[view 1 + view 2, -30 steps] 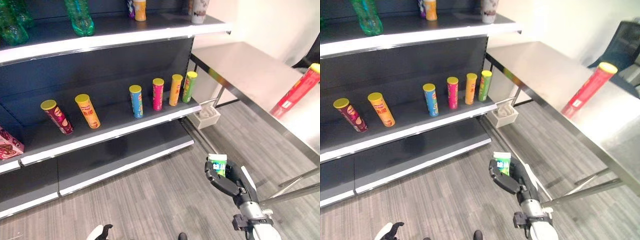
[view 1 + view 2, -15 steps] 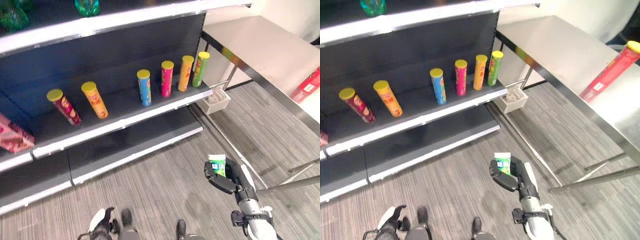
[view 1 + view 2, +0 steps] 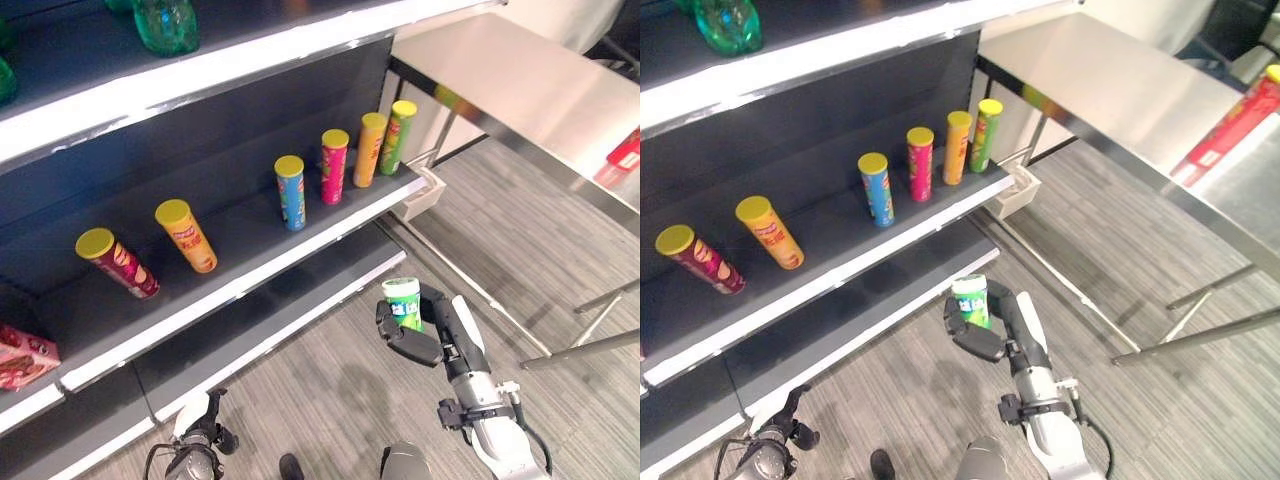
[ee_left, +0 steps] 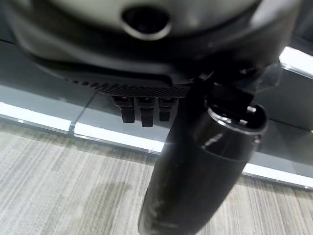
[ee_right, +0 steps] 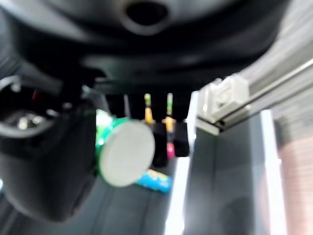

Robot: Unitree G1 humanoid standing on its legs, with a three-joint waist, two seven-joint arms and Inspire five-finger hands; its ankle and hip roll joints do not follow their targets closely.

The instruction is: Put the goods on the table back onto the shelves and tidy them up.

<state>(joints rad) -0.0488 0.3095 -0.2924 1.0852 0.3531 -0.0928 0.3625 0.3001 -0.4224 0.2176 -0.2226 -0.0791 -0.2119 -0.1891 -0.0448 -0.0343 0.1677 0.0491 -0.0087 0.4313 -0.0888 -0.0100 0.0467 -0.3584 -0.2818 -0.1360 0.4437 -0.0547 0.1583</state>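
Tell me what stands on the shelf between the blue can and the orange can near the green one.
One pink can stands upright between the blue can and the orange can, apart from both, seen in the left eye view.

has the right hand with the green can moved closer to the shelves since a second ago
Yes. The right hand holding the green can now sits nearer the bottom shelf edge; the camera shifted too.

Green can (image 3: 403,301): lower body hidden inside the right robot hand (image 3: 425,335), label too small to read. Red tube (image 3: 624,152) on the table (image 3: 520,90): cut by the right edge. Pink box (image 3: 22,358) on the shelf (image 3: 230,290), far left: cut off. Green bottles (image 3: 165,20) on the upper shelf: tops cut off.
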